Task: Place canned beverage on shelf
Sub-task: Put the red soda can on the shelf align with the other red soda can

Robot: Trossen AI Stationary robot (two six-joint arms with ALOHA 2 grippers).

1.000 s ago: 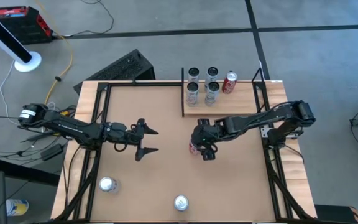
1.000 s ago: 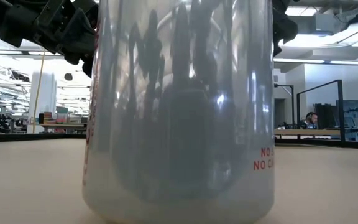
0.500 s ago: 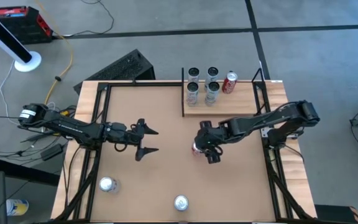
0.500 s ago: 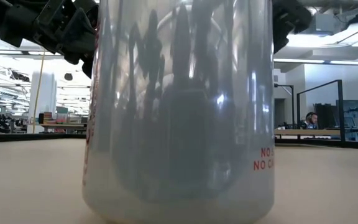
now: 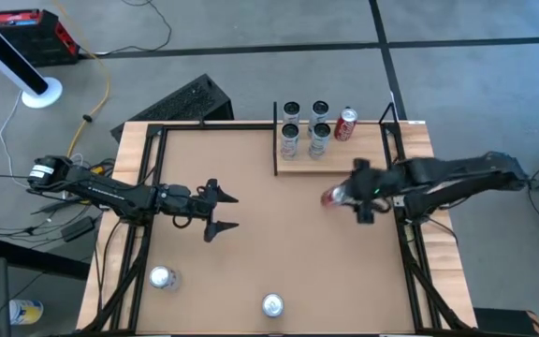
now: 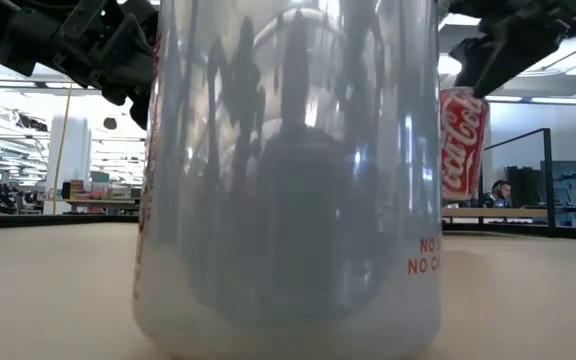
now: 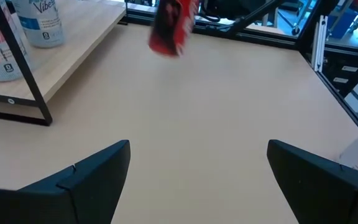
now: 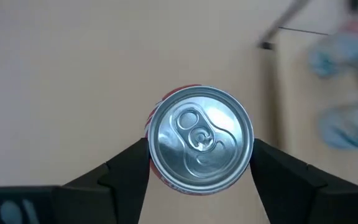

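Shelf (image 5: 344, 161): five cans (image 5: 318, 137). Table (image 5: 251, 243): two cans (image 5: 162, 277).

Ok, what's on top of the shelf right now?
The shelf carries four silver cans in a square and one red can beside them. The red can in the right gripper is not on it. The cans hide the surface beneath them.

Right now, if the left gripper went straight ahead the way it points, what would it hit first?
Probably nothing soon: the open left gripper points across bare tabletop. Farther along hangs the red can held by the right gripper; depth unclear.
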